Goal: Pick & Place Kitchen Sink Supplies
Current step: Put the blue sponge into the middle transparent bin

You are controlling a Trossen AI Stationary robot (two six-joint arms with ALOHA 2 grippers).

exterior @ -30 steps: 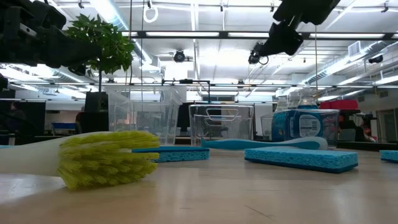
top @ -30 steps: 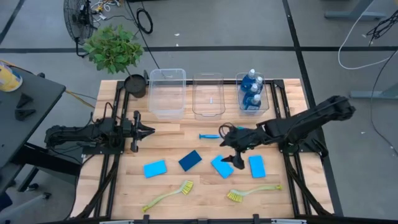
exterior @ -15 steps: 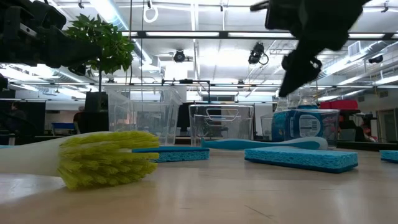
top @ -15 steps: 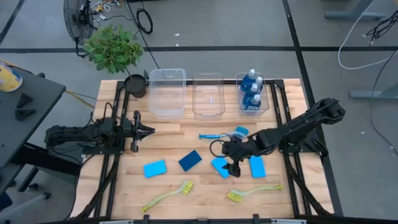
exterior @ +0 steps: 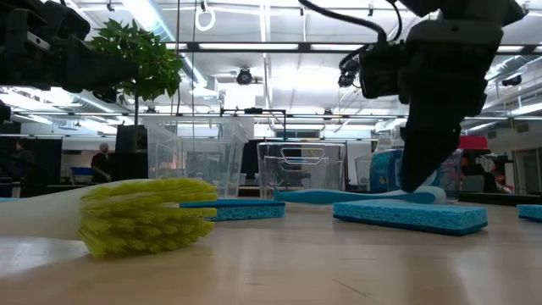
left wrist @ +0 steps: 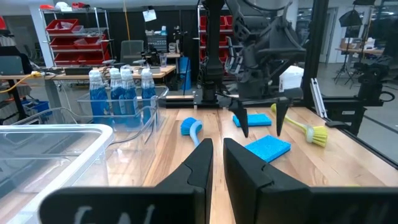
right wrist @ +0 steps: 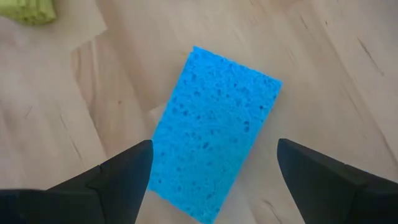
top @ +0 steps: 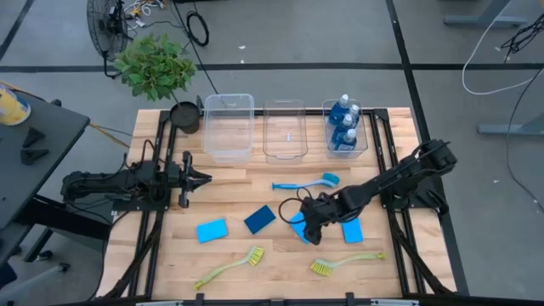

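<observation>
R gripper [right wrist: 208, 171] lowered, straddling sponge [right wrist: 214, 130].

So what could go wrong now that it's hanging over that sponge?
The open right gripper straddles the flat blue rectangular sponge, which lies skewed between its fingers, so it might pinch a corner and twist it. Another blue sponge and a yellow-green long-handled brush lie nearby and could get nudged.

Bright blue sponge [right wrist: 214, 130] on pale wooden table [right wrist: 323, 74].
</observation>
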